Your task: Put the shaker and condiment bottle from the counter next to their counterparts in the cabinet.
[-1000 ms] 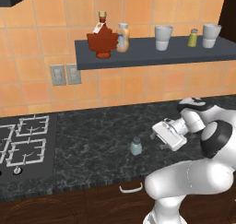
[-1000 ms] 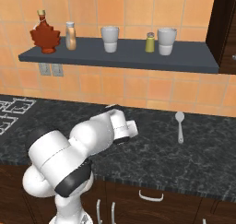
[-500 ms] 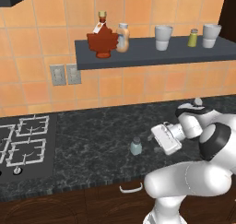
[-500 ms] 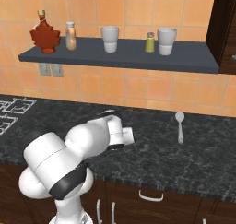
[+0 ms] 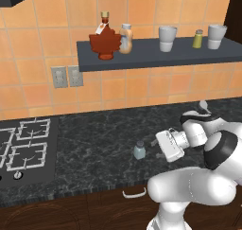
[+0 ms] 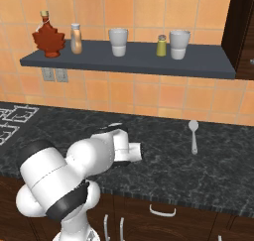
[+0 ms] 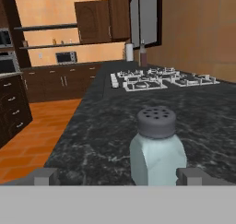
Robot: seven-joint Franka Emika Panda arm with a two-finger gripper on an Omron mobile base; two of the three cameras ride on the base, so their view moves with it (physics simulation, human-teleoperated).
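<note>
**A:** What sits closest to the robot?

**B:** The white arm's two-finger gripper [image 7: 115,176] is lowest and nearest, turned sideways just above the black stone counter with grey-white marbling [image 5: 94,144]. Its jaws stand wide apart and hold nothing. Its two grey fingertips [image 7: 45,176] frame the small pale blue-grey translucent shaker with a grey perforated cap [image 7: 157,147], which stands upright between them in the hand view, nearer one tip; contact cannot be judged.

**A:** And from the base cameras?

**B:** In the left base view the shaker [image 5: 139,150] stands upright on the counter, just beside the gripper [image 5: 159,143], toward the gas stove [image 5: 23,148]. In the right base view the arm covers the shaker, and a silver spoon [image 6: 193,135] lies on the counter [image 6: 218,155] well apart.

**A:** What is farther back?

**B:** On the orange tiled wall hangs the long dark grey open shelf [image 5: 156,54]. On it, at one end, stands the dark red maple-leaf-shaped bottle with a gold cap [image 5: 105,40], and just beside it the small rounded beige-peach bottle with a pale cap [image 5: 125,39]. Farther along are a grey-white cup [image 5: 167,38], the yellow-green shaker with a grey cap [image 5: 198,39], then another grey-white cup [image 5: 217,36].
</note>
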